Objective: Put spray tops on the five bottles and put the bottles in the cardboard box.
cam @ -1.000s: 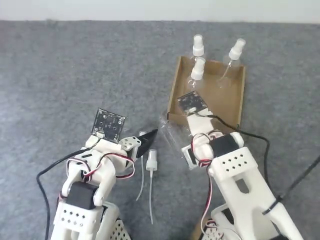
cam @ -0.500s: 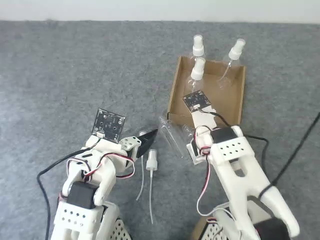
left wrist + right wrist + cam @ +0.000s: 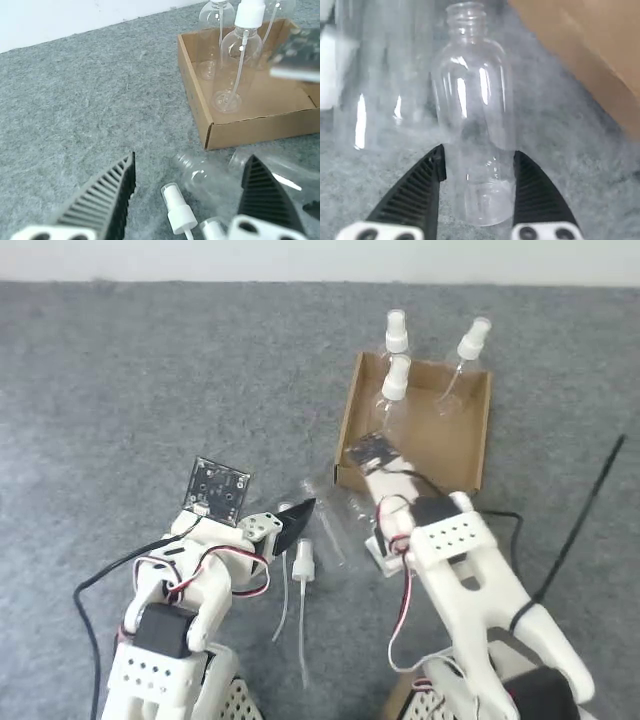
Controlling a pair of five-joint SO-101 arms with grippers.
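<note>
Right now the clear uncapped bottle (image 3: 472,125) is lying on its side on the grey table (image 3: 150,370), just beside the near corner of the cardboard box (image 3: 347,430). Its open neck is pointing away from the right gripper (image 3: 478,152). That gripper's fingers (image 3: 417,192) are standing spread, one on each side of the bottle's base end. Whether they are touching the plastic, I can't tell.

A second uncapped bottle (image 3: 367,90) is lying just beside the first. To my eye these bottles are empty, thin-walled and light. They are probably slick and will roll on the felt if nudged from one side. I'd be taking hold across the body, squarely on its widest part, and squeezing only gently, since the wall will likely dent under a hard pinch.

Near the two bottles a loose spray top (image 3: 303,562) is lying with its thin dip tube trailing toward the arms. The left gripper (image 3: 191,159) is hanging above it with its fingers (image 3: 107,192) wide apart and holding nothing.

Three capped bottles (image 3: 396,380) are standing upright at the far end of the box.
</note>
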